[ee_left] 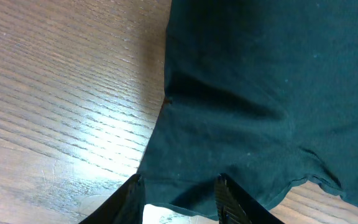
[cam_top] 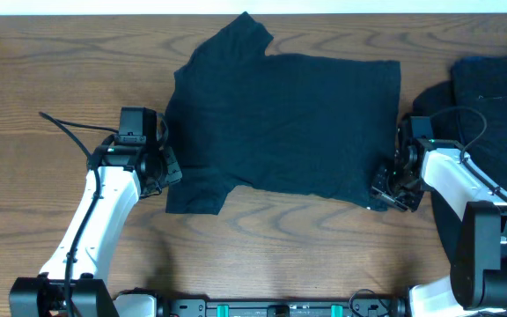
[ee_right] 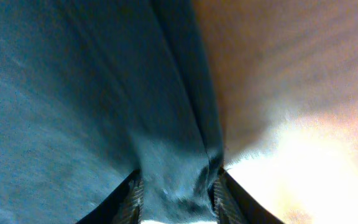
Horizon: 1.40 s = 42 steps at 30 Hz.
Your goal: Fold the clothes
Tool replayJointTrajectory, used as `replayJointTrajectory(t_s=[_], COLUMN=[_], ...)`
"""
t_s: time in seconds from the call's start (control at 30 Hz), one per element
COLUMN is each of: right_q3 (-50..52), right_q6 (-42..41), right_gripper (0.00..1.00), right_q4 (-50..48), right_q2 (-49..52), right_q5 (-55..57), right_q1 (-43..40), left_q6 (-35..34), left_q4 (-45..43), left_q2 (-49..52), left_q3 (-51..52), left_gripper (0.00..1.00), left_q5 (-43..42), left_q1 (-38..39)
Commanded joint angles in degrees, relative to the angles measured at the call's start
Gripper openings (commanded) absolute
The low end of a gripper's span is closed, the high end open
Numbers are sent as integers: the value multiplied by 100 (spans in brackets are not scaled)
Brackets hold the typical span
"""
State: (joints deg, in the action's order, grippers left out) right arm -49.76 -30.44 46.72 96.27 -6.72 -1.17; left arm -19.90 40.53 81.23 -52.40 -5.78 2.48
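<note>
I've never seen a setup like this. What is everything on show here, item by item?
T-shirt: one, dark navy, spread out mid-table.
other clothes: one heap, dark navy, table's far right edge, partly cut off.
table: one, brown wood grain, under everything.
left arm: one, white, left of the T-shirt.
right arm: one, white, right of the T-shirt.
left gripper: one, black, at the T-shirt's left edge, part open above the fabric.
right gripper: one, black, at the T-shirt's lower right corner, fabric bunched between its fingers.
</note>
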Motion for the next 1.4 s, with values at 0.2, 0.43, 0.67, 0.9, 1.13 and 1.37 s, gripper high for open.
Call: replayJointTrajectory(t_s=[0.2,0.43,0.67,0.9,1.13,1.37], right_q3=[111,111,111,114,114,114], right_q6=[7,2,-127,-225,-345,-640], right_gripper=[42,42,49,60,49,51], right_q4=[446,142,-22,-96,-179,-352], right_q2=[39,39,39,39,39,39], right_q5=[-142,-251,-249,-249,-251,-249], right_q1=[-31,-31,-31,-31,-26,-26], left_q6=[-76,-76,-76,-76,-76,-76], left_q4=[28,31,31,31,28,28], left_q2=[37,37,37,37,37,37], left_q3=[44,44,44,44,44,44], left_gripper=[39,39,39,39,39,39], left_q5=[66,68,68,66,68,68], left_q1=[13,13,13,13,13,13])
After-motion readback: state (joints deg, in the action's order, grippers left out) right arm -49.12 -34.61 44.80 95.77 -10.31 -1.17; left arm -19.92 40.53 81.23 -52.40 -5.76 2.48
